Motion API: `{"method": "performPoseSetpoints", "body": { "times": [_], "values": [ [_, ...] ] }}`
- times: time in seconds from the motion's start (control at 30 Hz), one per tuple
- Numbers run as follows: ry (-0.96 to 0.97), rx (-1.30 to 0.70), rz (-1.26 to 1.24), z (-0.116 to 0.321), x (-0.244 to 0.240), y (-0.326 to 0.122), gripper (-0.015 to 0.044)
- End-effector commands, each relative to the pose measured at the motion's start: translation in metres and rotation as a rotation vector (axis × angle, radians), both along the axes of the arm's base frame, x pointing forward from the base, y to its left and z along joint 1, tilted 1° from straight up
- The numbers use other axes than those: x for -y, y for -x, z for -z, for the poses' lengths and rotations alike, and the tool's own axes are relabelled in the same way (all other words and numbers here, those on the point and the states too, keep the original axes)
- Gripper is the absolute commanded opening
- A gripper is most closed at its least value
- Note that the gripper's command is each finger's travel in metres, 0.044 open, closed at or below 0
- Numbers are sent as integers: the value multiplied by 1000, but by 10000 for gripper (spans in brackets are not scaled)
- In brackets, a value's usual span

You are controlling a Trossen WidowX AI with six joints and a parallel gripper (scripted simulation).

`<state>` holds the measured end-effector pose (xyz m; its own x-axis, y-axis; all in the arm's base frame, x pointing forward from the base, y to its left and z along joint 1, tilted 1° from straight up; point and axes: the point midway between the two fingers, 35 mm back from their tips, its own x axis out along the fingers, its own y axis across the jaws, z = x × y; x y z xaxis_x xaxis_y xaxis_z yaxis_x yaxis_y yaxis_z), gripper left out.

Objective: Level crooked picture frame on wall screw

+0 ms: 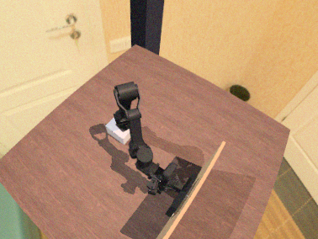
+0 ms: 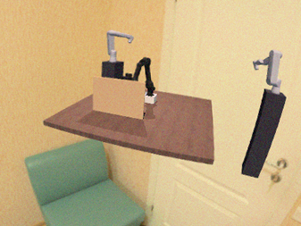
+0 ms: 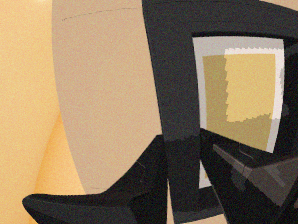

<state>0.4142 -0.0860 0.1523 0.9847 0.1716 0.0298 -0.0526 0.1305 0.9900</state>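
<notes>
Right, I start with the table (image 1: pixel 97 84) (image 2: pixel 180 135), the brown surface under everything, with my arm (image 1: pixel 135 130) (image 2: pixel 147 71) reaching across it. Near its edge stands the panel (image 1: pixel 202 181) (image 2: pixel 118 97) (image 3: pixel 105 90), upright, a plain tan board that serves as the wall. On the side facing me hangs the frame (image 1: pixel 181 199) (image 3: pixel 177 90), black, with a pale mat and a yellowish picture inside. In the exterior view the panel hides it. Smallest of all, my tool (image 1: pixel 174 185) (image 3: pixel 178 137) is clamped on the frame, its fingers pinching the side bar, low down in the wrist view.

I judge this to be the grip before a lift: I have hold, and the notch shift comes next. The wrist view shows the bar leaning, but that camera may be tilted itself, so I cannot tell which side is too high. The next move calls for a slight raise, just enough to free the hidden strip, then one notch toward the high side, a gentle lowering and a release to look. Lifting too far could take it off the screw.
</notes>
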Motion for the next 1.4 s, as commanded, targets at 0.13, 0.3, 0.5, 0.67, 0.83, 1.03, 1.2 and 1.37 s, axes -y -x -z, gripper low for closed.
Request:
{"method": "performPoseSetpoints", "body": {
  "times": [0.13, 0.3, 0.5, 0.67, 0.83, 1.03, 1.2, 1.37],
  "values": [
    [-1, 0, 2, -2, 0, 0, 0],
    [-1, 0, 2, -2, 0, 0, 0],
    [-1, 0, 2, -3, 0, 0, 0],
    [-1, 0, 2, -4, -1, 0, 0],
    [-1, 0, 2, -4, -1, 0, 0],
    [-1, 0, 2, -5, -1, 0, 0],
    [-1, 0, 2, -6, -1, 0, 0],
    [-1, 0, 2, -6, -1, 0, 0]
  ]
}}
